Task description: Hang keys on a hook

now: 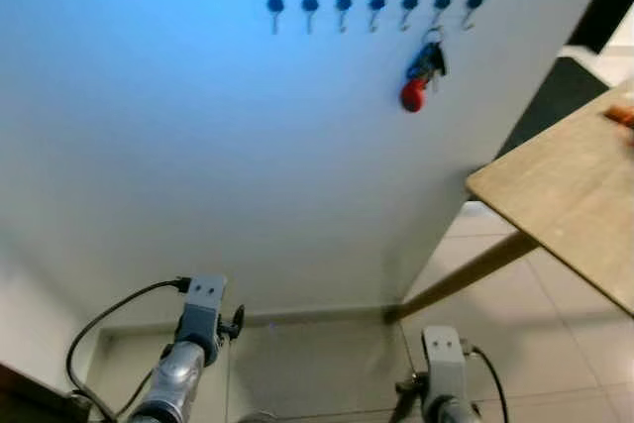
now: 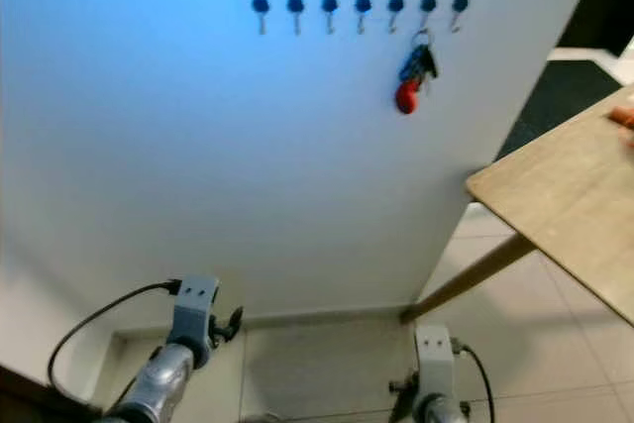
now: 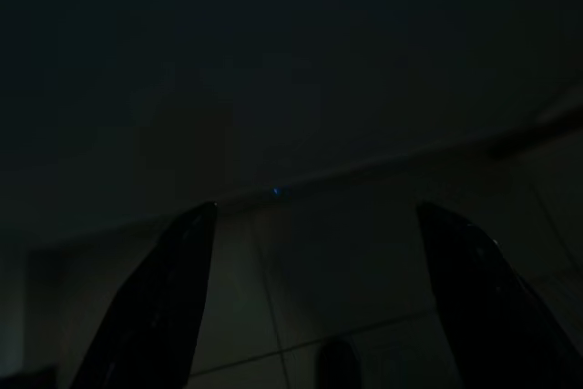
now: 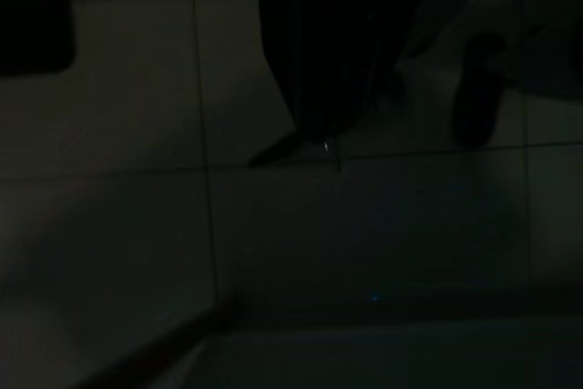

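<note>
A bunch of keys [image 1: 426, 61] with a red fob [image 1: 413, 96] hangs from the second hook from the right [image 1: 442, 3] in a row of several dark hooks [image 1: 343, 3] high on a white wall panel. Both silver arms hang low, far beneath the keys: the left arm [image 1: 198, 319] and the right arm [image 1: 443, 364]. In the dark left wrist view, my left gripper [image 3: 314, 211] is open over the tiled floor, holding nothing. In the dark right wrist view, my right gripper [image 4: 323, 134] has its fingers pressed together, empty.
A wooden table [image 1: 565, 205] juts in from the right, its slanted leg [image 1: 466, 279] reaching the floor by the panel's corner. An orange object [image 1: 622, 116] lies on it. A dark mat [image 1: 560, 96] lies beyond. Pale floor tiles [image 1: 317, 364] lie below.
</note>
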You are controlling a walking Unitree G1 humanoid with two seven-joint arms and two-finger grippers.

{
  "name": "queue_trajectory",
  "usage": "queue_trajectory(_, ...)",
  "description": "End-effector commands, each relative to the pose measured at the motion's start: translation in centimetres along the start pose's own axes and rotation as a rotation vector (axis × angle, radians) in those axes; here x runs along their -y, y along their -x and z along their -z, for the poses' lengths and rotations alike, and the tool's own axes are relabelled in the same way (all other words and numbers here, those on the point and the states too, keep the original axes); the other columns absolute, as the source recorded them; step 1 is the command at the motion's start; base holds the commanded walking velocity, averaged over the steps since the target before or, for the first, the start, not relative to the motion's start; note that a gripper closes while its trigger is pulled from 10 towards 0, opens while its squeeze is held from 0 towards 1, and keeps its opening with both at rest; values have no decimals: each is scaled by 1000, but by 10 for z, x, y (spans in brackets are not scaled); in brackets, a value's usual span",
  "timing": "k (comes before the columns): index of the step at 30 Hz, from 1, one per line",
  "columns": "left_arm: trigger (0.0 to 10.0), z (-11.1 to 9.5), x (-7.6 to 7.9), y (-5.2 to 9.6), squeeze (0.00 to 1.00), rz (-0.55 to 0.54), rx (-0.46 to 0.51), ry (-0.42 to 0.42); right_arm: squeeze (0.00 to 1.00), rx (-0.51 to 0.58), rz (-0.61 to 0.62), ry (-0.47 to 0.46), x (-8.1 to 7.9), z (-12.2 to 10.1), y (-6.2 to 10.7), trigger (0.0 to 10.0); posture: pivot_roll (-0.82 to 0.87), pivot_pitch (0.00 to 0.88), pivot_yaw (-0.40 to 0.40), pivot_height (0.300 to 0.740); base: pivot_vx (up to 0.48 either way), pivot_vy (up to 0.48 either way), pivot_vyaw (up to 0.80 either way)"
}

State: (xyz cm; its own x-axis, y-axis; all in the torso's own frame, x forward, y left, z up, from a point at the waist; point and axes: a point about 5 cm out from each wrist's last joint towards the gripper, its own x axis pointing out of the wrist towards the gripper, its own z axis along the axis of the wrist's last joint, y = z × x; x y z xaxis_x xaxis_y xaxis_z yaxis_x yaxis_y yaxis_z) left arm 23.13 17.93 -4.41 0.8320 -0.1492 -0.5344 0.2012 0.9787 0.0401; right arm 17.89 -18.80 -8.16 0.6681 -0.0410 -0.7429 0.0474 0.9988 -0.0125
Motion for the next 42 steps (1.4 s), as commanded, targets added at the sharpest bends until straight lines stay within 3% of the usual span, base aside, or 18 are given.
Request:
queue_trajectory(1,10000,3,1,0,0,4,-22,-1,0,-13,10,-8,2,5,2,10000,73,32,-53,740,0,0,800)
queue_trajectory(8,10000,2,2,0,0,15,-29,-17,0,-5,45,-5,6,4,2,10000,70,35,-51,740,0,0,800)
queue_trajectory(11,10000,1,6,-2,0,35,-23,-29,0,12,81,-93,11,3,3,10000,69,35,-51,740,0,0,0)
queue_trajectory(17,10000,-1,9,-3,0,49,-17,-39,0,10,77,-78,12,4,3,10000,63,35,-48,740,0,-104,0)
queue_trajectory(27,10000,-1,9,-3,0,47,-25,-43,0,11,80,-89,12,4,3,10000,63,37,-48,740,0,-450,0)
queue_trajectory(42,10000,-1,3,-4,0,-6,-53,-60,0,44,82,-75,10,-7,0,10000,59,36,-43,740,0,0,0)
